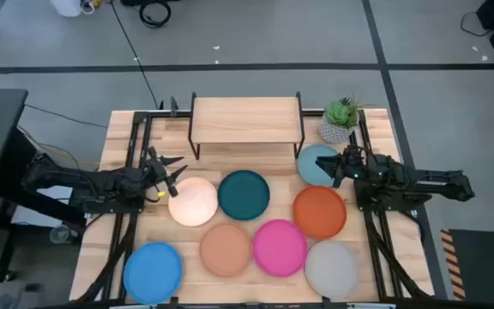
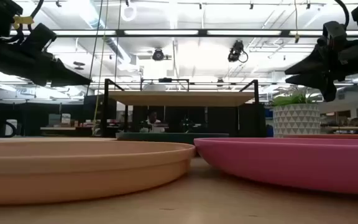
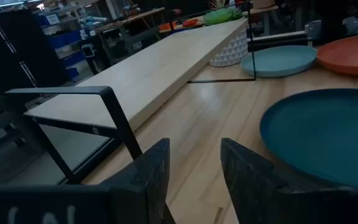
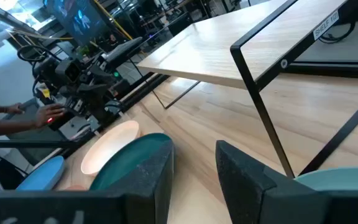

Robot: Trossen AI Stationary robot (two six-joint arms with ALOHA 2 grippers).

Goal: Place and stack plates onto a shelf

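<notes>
The worktop point(image 1: 376, 142) carries everything, and the shelf point(image 1: 245, 119) stands at its far edge with a bare top. No plate is on it, so I judge the task to be at its opening step: choosing and gripping a first plate.

All eight plates lie flat on the worktop in front of the shelf:
- cream-white plate point(image 1: 193, 201), with the left end effector point(image 1: 175, 174) just over its far-left rim;
- dark teal plate point(image 1: 243, 194), beside the cream-white one;
- pale blue plate point(image 1: 314, 163), near the shelf's right legs, with the right end effector point(image 1: 339, 165) over its right side;
- orange plate point(image 1: 320, 211), pink plate point(image 1: 280, 247), peach-tan plate point(image 1: 225, 250), grey plate point(image 1: 331, 269) and bright blue plate point(image 1: 153, 271), nearer the front edge.

Both end effectors are held apart and grip nothing. The next move probably calls for one arm to drop, catch a rim between its fingers, lift the plate level and clear the shelf's front edge.

The overhead view alone shows the full layout. The low view shows open space under the shelf and both arms raised off the worktop. The left wrist view shows the parted fingers point(image 3: 151, 174) aimed between the shelf leg and the teal plate. The right wrist view adds a person's hand point(image 4: 45, 114) by the far arm. A small potted plant point(image 1: 341, 118) stands at the shelf's right end.
</notes>
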